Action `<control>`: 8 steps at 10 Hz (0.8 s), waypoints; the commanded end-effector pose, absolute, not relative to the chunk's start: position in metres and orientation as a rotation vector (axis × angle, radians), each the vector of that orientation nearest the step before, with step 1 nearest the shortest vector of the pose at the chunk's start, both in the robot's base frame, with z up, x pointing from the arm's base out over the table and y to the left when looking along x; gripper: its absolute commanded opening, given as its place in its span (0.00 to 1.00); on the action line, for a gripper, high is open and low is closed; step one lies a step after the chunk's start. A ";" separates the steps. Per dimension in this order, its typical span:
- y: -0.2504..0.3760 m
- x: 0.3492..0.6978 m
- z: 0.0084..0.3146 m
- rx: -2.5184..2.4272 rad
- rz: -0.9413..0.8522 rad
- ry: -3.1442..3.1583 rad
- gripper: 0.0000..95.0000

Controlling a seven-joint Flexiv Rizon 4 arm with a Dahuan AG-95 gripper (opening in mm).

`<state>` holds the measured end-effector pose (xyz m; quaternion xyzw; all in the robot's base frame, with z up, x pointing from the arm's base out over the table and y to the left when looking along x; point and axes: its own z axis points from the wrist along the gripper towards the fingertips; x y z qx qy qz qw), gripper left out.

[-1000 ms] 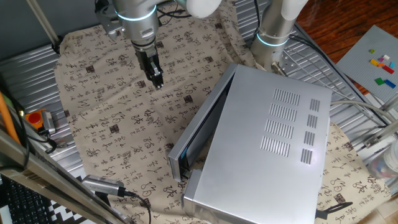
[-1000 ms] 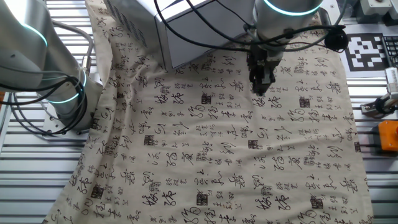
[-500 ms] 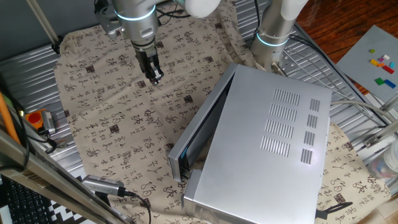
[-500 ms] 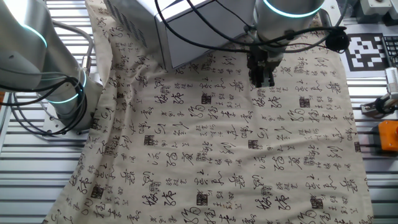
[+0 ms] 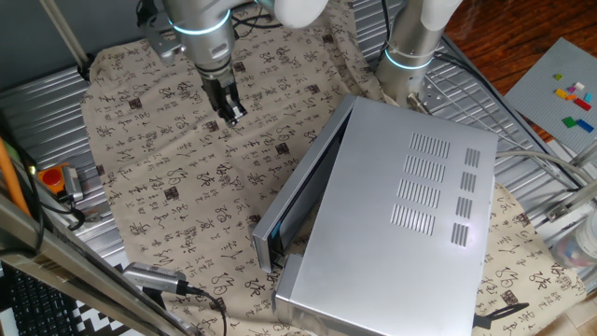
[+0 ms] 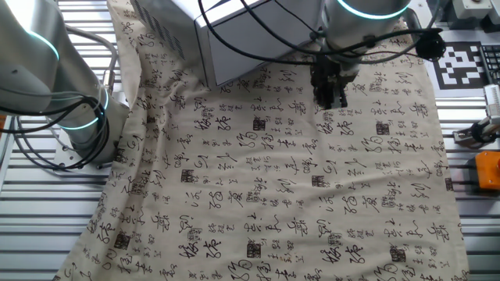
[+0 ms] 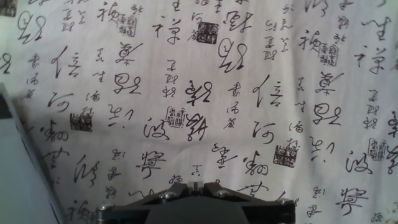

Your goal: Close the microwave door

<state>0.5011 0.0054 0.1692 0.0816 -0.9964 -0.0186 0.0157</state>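
Claw point(image 5: 233, 115) above patterned cloth point(image 5: 159, 168)

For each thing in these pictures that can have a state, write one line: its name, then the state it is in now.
microwave door: ajar, swung a little way out from the box.
microwave: standing on the cloth, front not shut.
gripper: fingers together, holding nothing, above the cloth and apart from the door.
cloth: spread over the table, wrinkled near the edges.
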 end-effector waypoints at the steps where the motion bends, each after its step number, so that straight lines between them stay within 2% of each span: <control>1: 0.013 0.502 0.166 0.244 -0.048 -3.094 0.00; 5: 0.064 0.503 0.169 0.191 -0.051 -3.087 0.00; 8: 0.068 0.502 0.174 0.220 -0.067 -3.092 0.00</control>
